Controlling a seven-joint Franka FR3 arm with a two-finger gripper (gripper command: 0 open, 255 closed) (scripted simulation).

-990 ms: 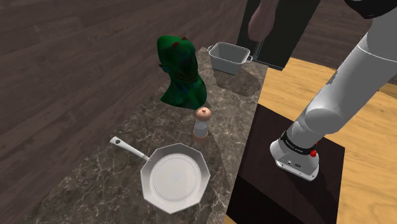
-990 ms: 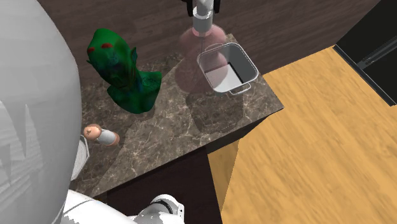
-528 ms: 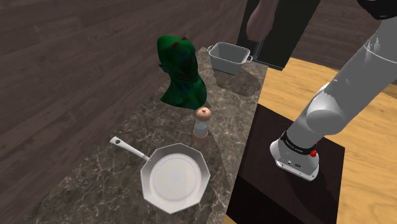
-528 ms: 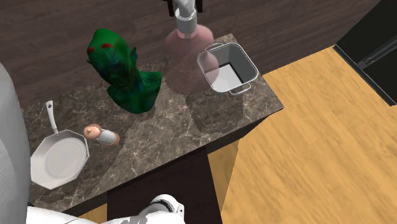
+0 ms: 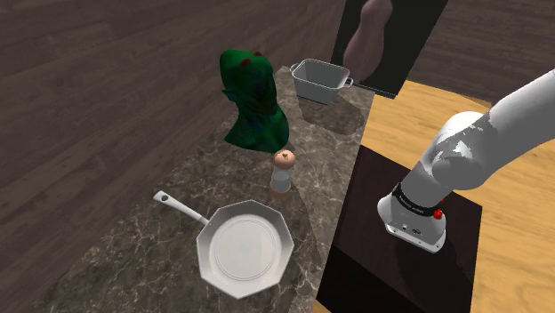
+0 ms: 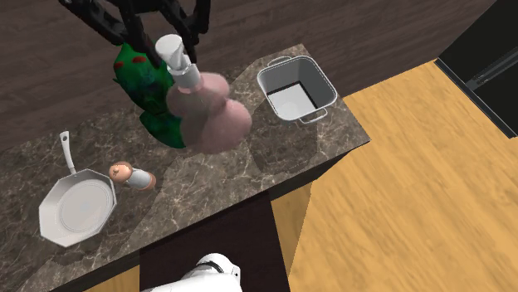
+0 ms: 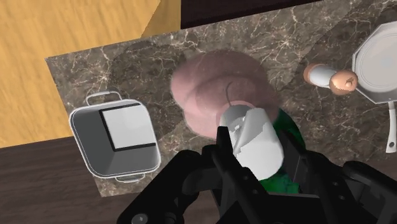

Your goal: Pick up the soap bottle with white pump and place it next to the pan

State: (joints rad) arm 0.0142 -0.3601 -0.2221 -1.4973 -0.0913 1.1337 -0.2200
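While the claw (image 7: 257,158) is clenched on the white pump (image 7: 254,137), the pink soap bottle (image 6: 207,116) hangs just beneath it, off the table (image 6: 249,178) | second exterior view: bottle overlaps green bust (image 6: 153,91), square pot (image 6: 311,79) to its right | pan (image 6: 79,207) well apart, left, near small shaker (image 6: 133,176)
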